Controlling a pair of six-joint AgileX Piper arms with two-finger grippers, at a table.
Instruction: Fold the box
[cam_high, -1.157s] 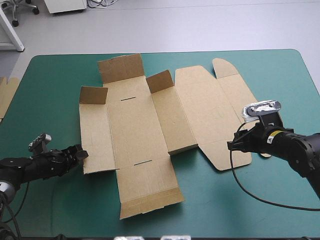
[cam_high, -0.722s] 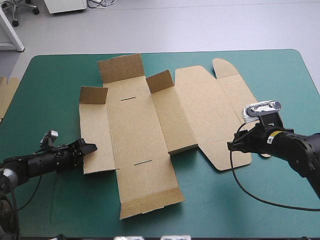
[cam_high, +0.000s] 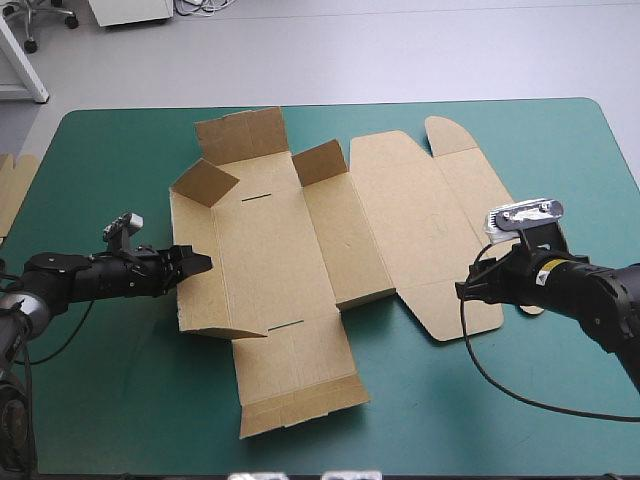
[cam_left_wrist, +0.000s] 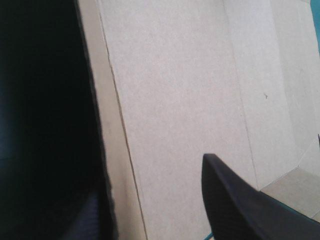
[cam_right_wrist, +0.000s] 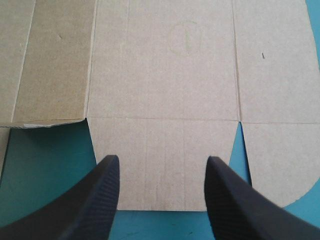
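Observation:
The brown box (cam_high: 300, 260) lies as a cut sheet in the middle of the teal-green table. Its left wall (cam_high: 200, 290) stands tilted up, and the small tab (cam_high: 205, 182) at its far end leans inward. My left gripper (cam_high: 198, 264) is open at that wall's outer edge. In the left wrist view the board (cam_left_wrist: 175, 100) fills the picture, one black finger (cam_left_wrist: 240, 210) lies on its inner face, and the other is lost in the dark behind its edge. My right gripper (cam_high: 463, 290) is open at the near flap of the right panel (cam_right_wrist: 160, 75), its fingers (cam_right_wrist: 100, 200) over the flap's edge.
More brown board (cam_high: 12, 190) shows at the table's left edge. Bare teal-green cover (cam_high: 120, 400) lies near the front on both sides of the sheet. The far flaps (cam_high: 240, 135) of the box stand slightly raised.
My left gripper has moved right to the box's left wall, and that wall has risen from flat to tilted, its far tab swinging inward. The right arm has not moved.

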